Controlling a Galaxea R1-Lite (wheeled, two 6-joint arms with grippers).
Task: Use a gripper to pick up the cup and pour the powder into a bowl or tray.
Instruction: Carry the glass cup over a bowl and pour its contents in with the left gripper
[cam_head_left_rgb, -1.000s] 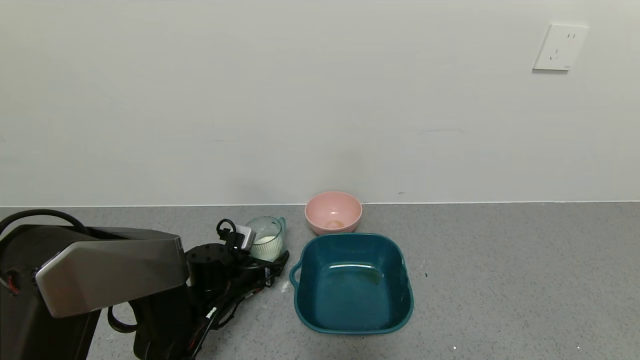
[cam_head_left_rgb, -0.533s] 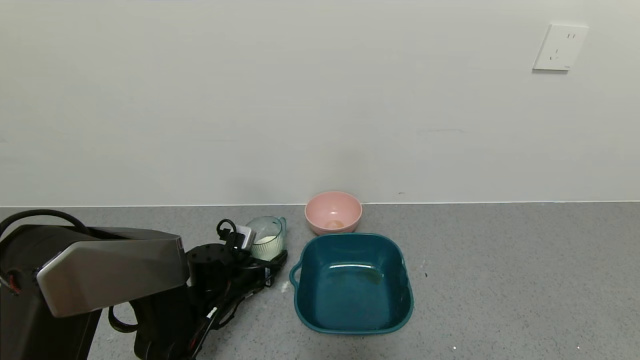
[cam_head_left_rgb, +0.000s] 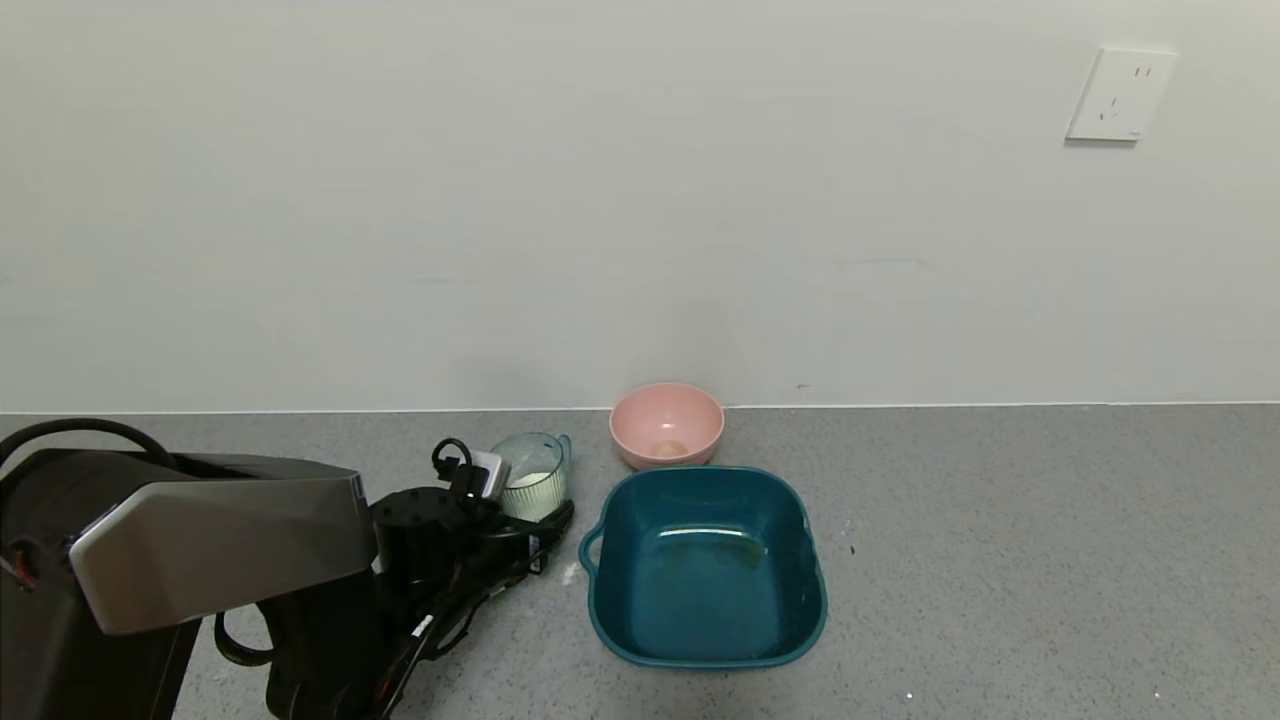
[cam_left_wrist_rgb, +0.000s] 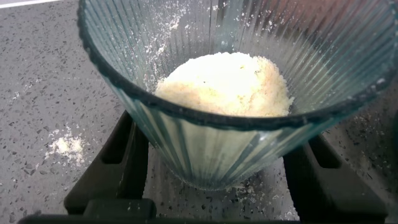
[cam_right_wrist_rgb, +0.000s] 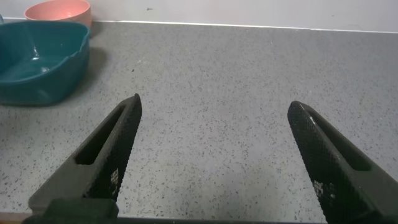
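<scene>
The ribbed pale blue-green cup (cam_head_left_rgb: 536, 478) stands on the grey counter left of the teal basin (cam_head_left_rgb: 705, 640), handle toward the right. White clumpy powder (cam_left_wrist_rgb: 227, 84) fills its lower part. My left gripper (cam_head_left_rgb: 530, 503) reaches in from the left, its black fingers (cam_left_wrist_rgb: 124, 158) pressed against both sides of the cup (cam_left_wrist_rgb: 205, 155) near the base. The basin is empty and also shows in the right wrist view (cam_right_wrist_rgb: 37, 68). My right gripper (cam_right_wrist_rgb: 214, 102) is open and empty above bare counter, to the right of the basin and out of the head view.
A small pink bowl (cam_head_left_rgb: 667, 424) stands against the wall just behind the basin. A little spilled powder (cam_head_left_rgb: 570, 573) lies on the counter between the cup and the basin. A wall socket (cam_head_left_rgb: 1120, 95) is at the upper right.
The cup and the left gripper's fingertips have shifted very slightly; otherwise nothing has moved.
</scene>
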